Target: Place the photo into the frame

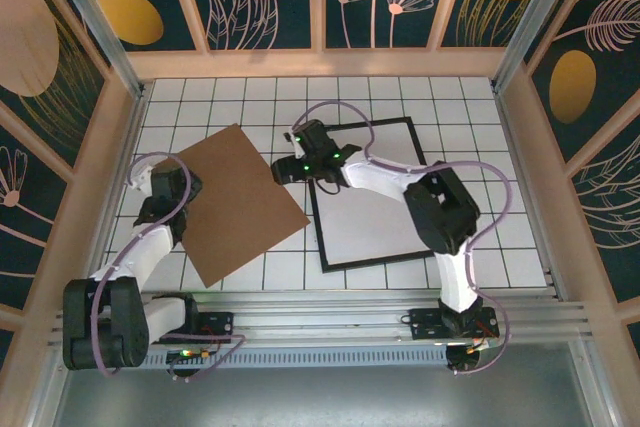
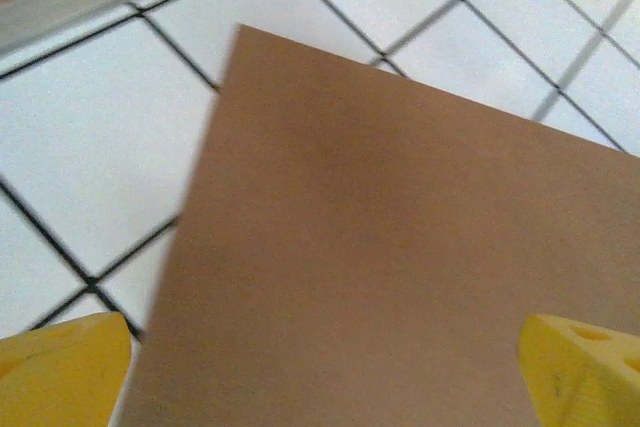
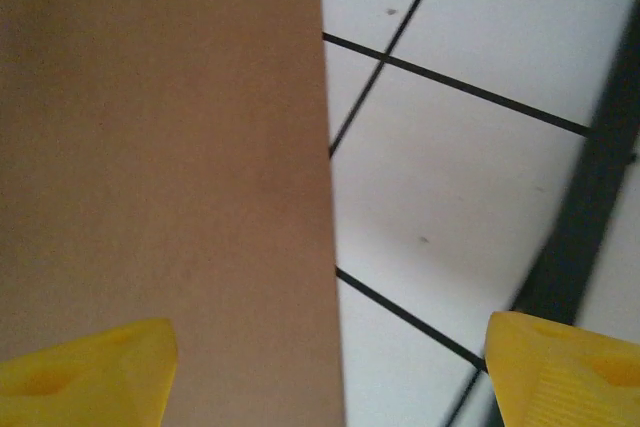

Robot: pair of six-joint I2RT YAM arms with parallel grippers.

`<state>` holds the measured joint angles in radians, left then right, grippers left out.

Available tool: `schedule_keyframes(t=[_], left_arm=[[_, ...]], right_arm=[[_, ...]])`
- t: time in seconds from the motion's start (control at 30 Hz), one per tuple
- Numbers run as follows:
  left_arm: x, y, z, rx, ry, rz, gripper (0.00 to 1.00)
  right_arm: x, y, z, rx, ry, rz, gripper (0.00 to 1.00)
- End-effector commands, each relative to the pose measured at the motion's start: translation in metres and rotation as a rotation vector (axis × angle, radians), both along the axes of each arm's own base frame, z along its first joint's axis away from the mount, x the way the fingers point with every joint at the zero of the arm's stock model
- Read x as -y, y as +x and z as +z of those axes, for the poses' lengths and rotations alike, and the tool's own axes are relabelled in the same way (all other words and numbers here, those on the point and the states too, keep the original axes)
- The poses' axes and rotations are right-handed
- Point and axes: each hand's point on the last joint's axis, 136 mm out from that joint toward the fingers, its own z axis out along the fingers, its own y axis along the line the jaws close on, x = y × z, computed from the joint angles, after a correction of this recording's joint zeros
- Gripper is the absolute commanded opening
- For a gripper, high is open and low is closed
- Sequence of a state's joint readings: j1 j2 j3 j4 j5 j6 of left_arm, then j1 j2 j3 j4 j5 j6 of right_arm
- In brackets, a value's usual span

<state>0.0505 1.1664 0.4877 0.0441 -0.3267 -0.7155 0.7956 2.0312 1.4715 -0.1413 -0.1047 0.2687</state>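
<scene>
We judged the brown rectangular backing board, skewed at nine o'clock of the large thin black rectangular frame, needed squaring before lowering, the left claw and right claw, both gaping empty, taking opposite edges. The frame lay flat toward three o'clock, narrow moulding around a white sheet, perhaps the photo face-down; we couldn't tell.

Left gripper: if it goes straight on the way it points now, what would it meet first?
Most likely the brown backing board, which lies straight ahead of the open left gripper, on the tiled table. How far away it is, I cannot tell.
</scene>
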Motion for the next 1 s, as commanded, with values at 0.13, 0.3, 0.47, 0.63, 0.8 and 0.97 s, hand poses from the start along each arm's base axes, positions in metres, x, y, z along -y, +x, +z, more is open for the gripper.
schedule_keyframes(t=[0.13,0.3,0.47,0.63,0.8,0.97], left_arm=[[-0.008,-0.011,-0.039,-0.121,-0.072,0.023,0.99],[-0.001,-0.011,-0.057,-0.159,-0.111,0.001,0.99],[0.007,-0.012,-0.073,-0.198,-0.153,-0.026,0.98],[0.018,-0.013,-0.082,-0.199,-0.201,-0.069,0.98],[0.043,-0.002,-0.083,-0.144,-0.317,-0.161,0.94],[0.070,0.014,-0.068,-0.046,-0.439,-0.268,0.89]], right_arm=[[-0.027,0.027,-0.023,-0.038,0.017,-0.106,0.80],[-0.037,0.027,-0.048,-0.097,0.010,-0.100,0.78],[-0.047,0.020,-0.061,-0.148,0.020,-0.070,0.76],[-0.057,0.006,-0.066,-0.206,0.053,-0.030,0.72],[-0.061,-0.001,-0.062,-0.236,0.079,-0.013,0.69],[-0.050,0.006,-0.047,-0.219,0.098,-0.056,0.67]])
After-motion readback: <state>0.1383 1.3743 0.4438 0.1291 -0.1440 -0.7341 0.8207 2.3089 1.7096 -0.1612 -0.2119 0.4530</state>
